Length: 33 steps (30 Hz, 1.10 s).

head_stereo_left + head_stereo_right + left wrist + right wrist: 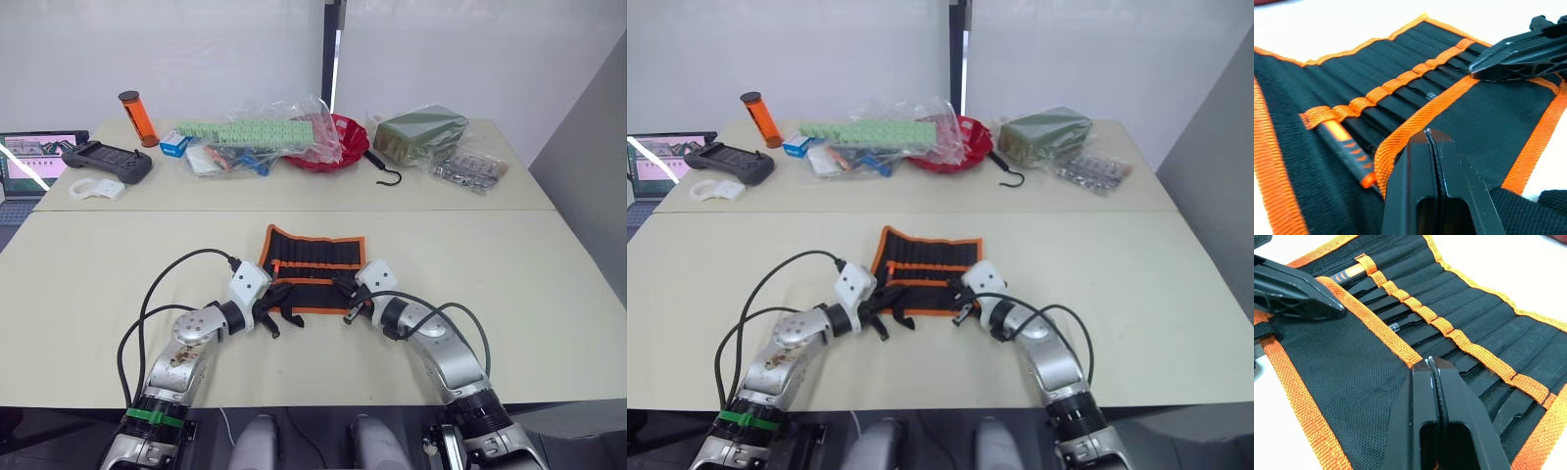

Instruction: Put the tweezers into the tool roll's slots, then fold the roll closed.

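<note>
Now: tweezers (pixel 1415 320) slotted | crosswise in tool roll (pixel 312 268)

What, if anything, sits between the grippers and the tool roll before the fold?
Nothing visible. The left gripper and right gripper are both shut, tips at the orange band of the tool roll, tweezers already in the slots.

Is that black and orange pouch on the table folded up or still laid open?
Laid open. The tool roll lies flat on the table, its slots facing up with tweezers tucked in; both end effectors sit at its near edge.
</note>
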### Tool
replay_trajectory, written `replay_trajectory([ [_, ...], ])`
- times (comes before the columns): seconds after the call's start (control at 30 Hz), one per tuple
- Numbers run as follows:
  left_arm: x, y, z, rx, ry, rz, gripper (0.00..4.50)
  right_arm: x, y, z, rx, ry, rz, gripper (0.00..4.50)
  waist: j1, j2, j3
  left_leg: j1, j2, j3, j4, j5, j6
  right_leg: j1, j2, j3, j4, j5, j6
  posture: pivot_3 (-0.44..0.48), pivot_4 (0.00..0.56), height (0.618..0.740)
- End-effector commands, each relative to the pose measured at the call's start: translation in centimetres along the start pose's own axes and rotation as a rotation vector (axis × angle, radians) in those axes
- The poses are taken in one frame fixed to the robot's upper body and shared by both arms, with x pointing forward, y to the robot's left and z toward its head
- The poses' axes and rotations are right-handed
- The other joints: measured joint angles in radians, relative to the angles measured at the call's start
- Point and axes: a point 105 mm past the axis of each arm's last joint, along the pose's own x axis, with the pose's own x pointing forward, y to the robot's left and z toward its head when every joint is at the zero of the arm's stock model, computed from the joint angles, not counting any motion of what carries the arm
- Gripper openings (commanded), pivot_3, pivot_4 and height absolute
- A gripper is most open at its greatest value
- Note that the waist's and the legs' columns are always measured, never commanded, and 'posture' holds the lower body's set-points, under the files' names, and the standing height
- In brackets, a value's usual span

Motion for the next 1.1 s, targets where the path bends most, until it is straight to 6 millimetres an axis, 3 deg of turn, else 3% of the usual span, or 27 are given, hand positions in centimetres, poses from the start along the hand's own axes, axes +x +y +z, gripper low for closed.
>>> replay_trajectory([
  [0.03, -1.3, 1.7, -0.7, -0.099, 0.004, 0.07, 0.02, -0.5, -0.8, -0.6, -0.004, 0.019, -0.032, 0.0, 0.0, 0.0, 0.0, 0.0, 0.0, 0.0, 0.0, 0.0, 0.0, 0.0, 0.0, 0.0, 0.0, 0.0, 0.0, 0.0, 0.15, 0.74],
  [0.3, -3.8, 1.3, 5.8, -0.113, -0.183, -0.039, 0.02, -3.1, -0.9, 5.3, 0.008, -0.164, 0.047, 0.0, 0.0, 0.0, 0.001, -0.013, 0.0, -0.001, 0.002, 0.0, 0.0, -0.011, 0.0, 0.0, 0.0, 0.004, -0.006, 0.0, 0.15, 0.74],
  [0.5, -5.6, 0.8, 8.1, -0.055, -0.164, -0.103, 0.02, -4.7, -1.8, 6.2, 0.074, -0.142, 0.103, 0.0, 0.001, -0.001, 0.002, -0.014, 0.0, -0.001, 0.001, 0.0, 0.0, -0.011, -0.001, 0.0, -0.001, 0.004, -0.005, 0.0, 0.15, 0.74],
  [0.63, -6.5, -0.6, 9.0, 0.015, -0.108, -0.208, 0.02, -6.4, -2.4, 6.1, 0.207, -0.118, 0.125, 0.0, 0.002, -0.001, 0.004, -0.016, 0.0, -0.001, 0.001, 0.0, 0.0, -0.013, 0.0, 0.0, -0.002, 0.004, -0.005, 0.0, 0.15, 0.74],
  [0.8, -7.5, -1.9, 9.2, 0.084, -0.016, -0.338, 0.0, -8.8, -2.1, 3.5, 0.35, 0.045, 0.125, 1.47, 0.003, -0.001, 0.004, -0.017, 0.0, -0.001, 0.0, 0.0, 0.0, -0.015, 0.0, 0.0, -0.002, 0.004, -0.006, 0.0, 0.15, 0.74],
  [0.9, -8.0, -2.0, 9.4, 0.097, 0.013, -0.379, 0.0, -9.5, -1.6, 3.3, 0.413, 0.075, 0.148, 2.53, 0.0, -0.001, 0.004, -0.018, 0.0, 0.0, 0.0, 0.0, 0.0, -0.016, 0.0, 0.0, -0.001, 0.004, -0.006, 0.0, 0.15, 0.74],
  [1.1, -8.9, -2.1, 10.3, 0.117, 0.04, -0.428, 0.0, -7.9, -3.9, 4.1, 0.469, 0.075, 0.058, 4.48, -0.004, -0.002, 0.006, -0.021, 0.001, 0.0, 0.001, 0.0, 0.0, -0.02, 0.001, 0.001, 0.0, 0.004, -0.006, 0.0, 0.15, 0.74],
])
